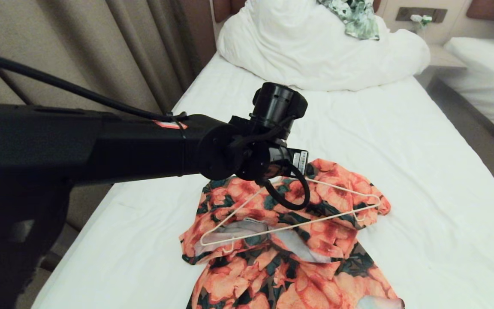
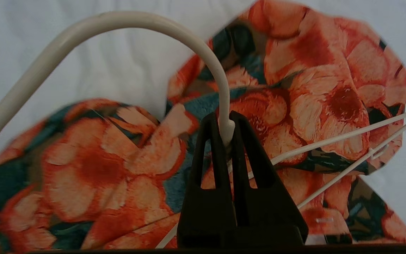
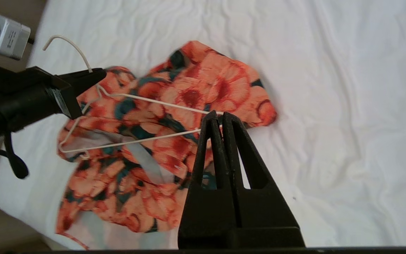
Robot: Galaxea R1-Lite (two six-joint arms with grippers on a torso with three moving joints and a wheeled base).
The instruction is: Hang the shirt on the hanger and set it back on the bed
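Note:
The flowered shirt (image 1: pixel 290 274) lies crumpled on the bed (image 1: pixel 358 128), near its foot. The cream-white hanger (image 1: pixel 315 221) rests across the top of the shirt, its whole triangle showing outside the cloth. My left gripper (image 2: pixel 226 121) is shut on the hanger (image 2: pixel 136 17) at the neck, just under the curved hook. In the head view the left wrist hides those fingers. My right gripper (image 3: pixel 217 114) hovers well above the shirt (image 3: pixel 203 81), shut with nothing in it. It lines up with the hanger's (image 3: pixel 146 139) far end but stays apart from it. In that view the left gripper (image 3: pixel 93 76) shows clamped below the hook.
A bunched white duvet (image 1: pixel 315 47) fills the head of the bed, with a green-and-white leaf-print garment (image 1: pixel 354 15) on it. Brown curtains (image 1: pixel 79 47) hang along the left side. A second white bed (image 1: pixel 483 73) stands at the right, across a floor gap (image 1: pixel 474 124).

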